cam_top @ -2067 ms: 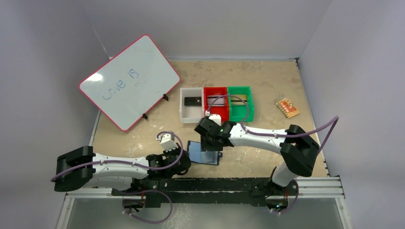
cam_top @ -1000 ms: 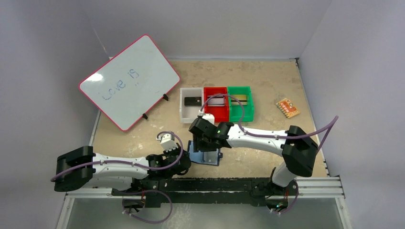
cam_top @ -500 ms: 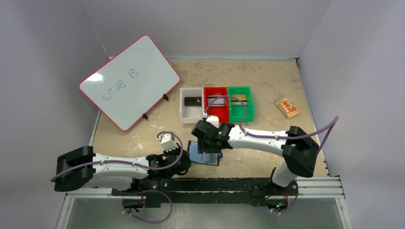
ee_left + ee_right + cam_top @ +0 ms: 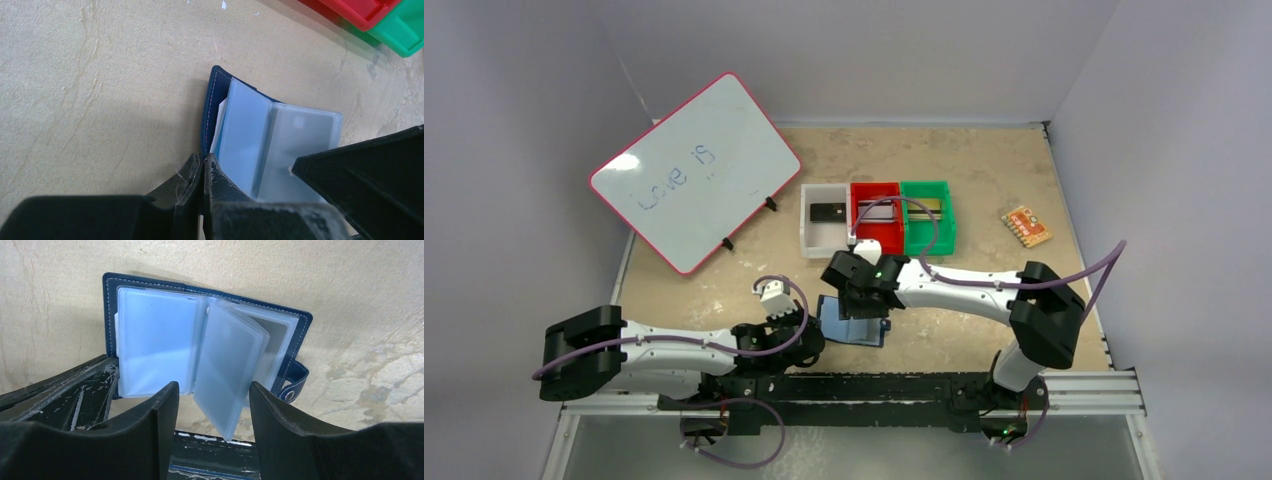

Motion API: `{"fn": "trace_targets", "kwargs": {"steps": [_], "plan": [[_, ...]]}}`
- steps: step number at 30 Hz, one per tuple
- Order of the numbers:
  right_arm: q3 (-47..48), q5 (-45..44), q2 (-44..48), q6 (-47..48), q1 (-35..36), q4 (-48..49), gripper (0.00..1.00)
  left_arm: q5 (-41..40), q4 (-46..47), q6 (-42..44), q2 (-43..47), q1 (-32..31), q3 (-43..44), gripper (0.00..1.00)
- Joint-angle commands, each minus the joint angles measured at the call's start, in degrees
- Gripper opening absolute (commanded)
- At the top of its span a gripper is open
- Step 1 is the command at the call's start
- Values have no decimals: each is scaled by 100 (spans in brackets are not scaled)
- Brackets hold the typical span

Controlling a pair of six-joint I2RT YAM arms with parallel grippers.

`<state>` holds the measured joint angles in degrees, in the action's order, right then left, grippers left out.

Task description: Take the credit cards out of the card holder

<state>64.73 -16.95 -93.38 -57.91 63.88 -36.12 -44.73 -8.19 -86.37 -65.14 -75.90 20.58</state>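
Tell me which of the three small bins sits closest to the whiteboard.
The white bin, at the row's left end; the red bin is in the middle and the green bin farthest from the whiteboard.

even soft light, blurred foregrounds

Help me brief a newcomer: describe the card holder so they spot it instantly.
On the tan table, go from the row of three bins toward the near edge. The card holder lies open there. Its navy cover and fanned-up pale blue clear sleeves set it apart from the orange patterned piece at far right.
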Motion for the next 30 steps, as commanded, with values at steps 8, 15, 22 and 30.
{"fn": "trace_targets", "kwargs": {"steps": [8,15,22,30], "plan": [[168,744,266,636,90,1481,57,-82,127,-14,-44,-49,157,0],[479,10,-366,185,90,59,57,-117,36,-39,64,-48,120,0],[96,-311,-293,-221,89,-375,58,-124,31,-47,43,-48,122,0],[-379,-521,-60,-674,74,-668,57,-115,-20,-49,36,-48,142,0]]}}
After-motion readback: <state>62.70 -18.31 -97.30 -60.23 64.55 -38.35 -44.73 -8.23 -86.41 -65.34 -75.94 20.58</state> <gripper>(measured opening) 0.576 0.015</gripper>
